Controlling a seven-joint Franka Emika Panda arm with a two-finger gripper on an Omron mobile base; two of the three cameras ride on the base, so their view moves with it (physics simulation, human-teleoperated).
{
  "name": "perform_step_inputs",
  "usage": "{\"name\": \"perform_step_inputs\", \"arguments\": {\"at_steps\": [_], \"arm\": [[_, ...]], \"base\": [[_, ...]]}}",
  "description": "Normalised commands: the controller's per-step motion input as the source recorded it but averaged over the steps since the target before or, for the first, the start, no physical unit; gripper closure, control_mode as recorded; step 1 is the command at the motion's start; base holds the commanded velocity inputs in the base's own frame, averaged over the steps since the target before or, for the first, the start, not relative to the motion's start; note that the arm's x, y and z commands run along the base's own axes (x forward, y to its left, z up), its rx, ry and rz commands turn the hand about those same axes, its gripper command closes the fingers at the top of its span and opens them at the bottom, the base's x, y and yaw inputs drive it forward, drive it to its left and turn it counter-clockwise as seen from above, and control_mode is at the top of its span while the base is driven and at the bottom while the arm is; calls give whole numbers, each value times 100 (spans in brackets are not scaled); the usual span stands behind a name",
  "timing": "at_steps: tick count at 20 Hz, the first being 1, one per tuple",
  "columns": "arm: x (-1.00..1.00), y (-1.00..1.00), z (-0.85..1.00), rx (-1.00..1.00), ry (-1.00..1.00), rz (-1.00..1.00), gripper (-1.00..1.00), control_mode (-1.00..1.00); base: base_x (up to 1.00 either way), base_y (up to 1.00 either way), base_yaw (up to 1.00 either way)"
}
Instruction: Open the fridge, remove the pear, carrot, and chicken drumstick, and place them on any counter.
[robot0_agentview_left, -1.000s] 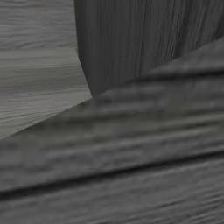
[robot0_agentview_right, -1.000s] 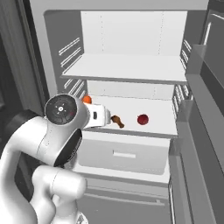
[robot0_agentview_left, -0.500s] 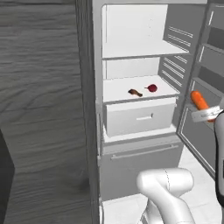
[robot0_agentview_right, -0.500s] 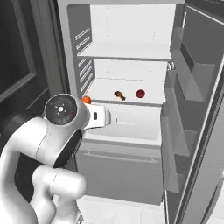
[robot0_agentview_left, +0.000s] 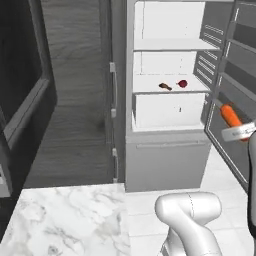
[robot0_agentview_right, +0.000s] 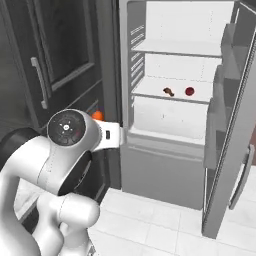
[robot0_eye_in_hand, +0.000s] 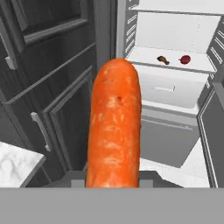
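The fridge (robot0_agentview_left: 165, 165) stands open, its door (robot0_agentview_right: 225, 150) swung to the right. On its middle white shelf lie the brown chicken drumstick (robot0_agentview_left: 164, 86) (robot0_agentview_right: 169, 91) (robot0_eye_in_hand: 162, 60) and, right of it, the dark-red pear (robot0_agentview_left: 183, 83) (robot0_agentview_right: 189, 91) (robot0_eye_in_hand: 185, 59). My gripper (robot0_agentview_left: 236, 131) (robot0_eye_in_hand: 113, 177) is shut on the orange carrot (robot0_agentview_left: 230, 114) (robot0_eye_in_hand: 114, 131), held well back from the fridge in front of its door. The carrot (robot0_agentview_right: 98, 115) peeks out behind my arm in the right base view. A corner of the white marble counter (robot0_agentview_left: 70, 220) (robot0_eye_in_hand: 13, 166) lies low on the left.
Dark wood-grain cabinets (robot0_agentview_right: 55, 60) (robot0_agentview_left: 75, 100) with bar handles stand left of the fridge. A white drawer (robot0_agentview_left: 167, 110) sits under the food shelf. White tiled floor (robot0_agentview_right: 165, 220) spreads before the fridge.
The whole picture has shifted: the base has backed away and turned, so the fridge looks farther and the counter corner has come into view. The carrot stays in the gripper.
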Motion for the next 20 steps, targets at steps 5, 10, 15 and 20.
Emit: {"name": "perform_step_inputs", "arguments": {"at_steps": [5, 10, 15, 20], "arm": [[0, 0, 0, 0, 0, 0, 100, 100], [0, 0, 0, 0, 0, 0, 100, 100], [0, 0, 0, 0, 0, 0, 100, 100], [-18, 12, -7, -2, -3, 10, 100, -100]], "base": [[-38, 0, 80], [-26, 0, 87], [-53, 0, 78], [-62, 5, 52]]}}
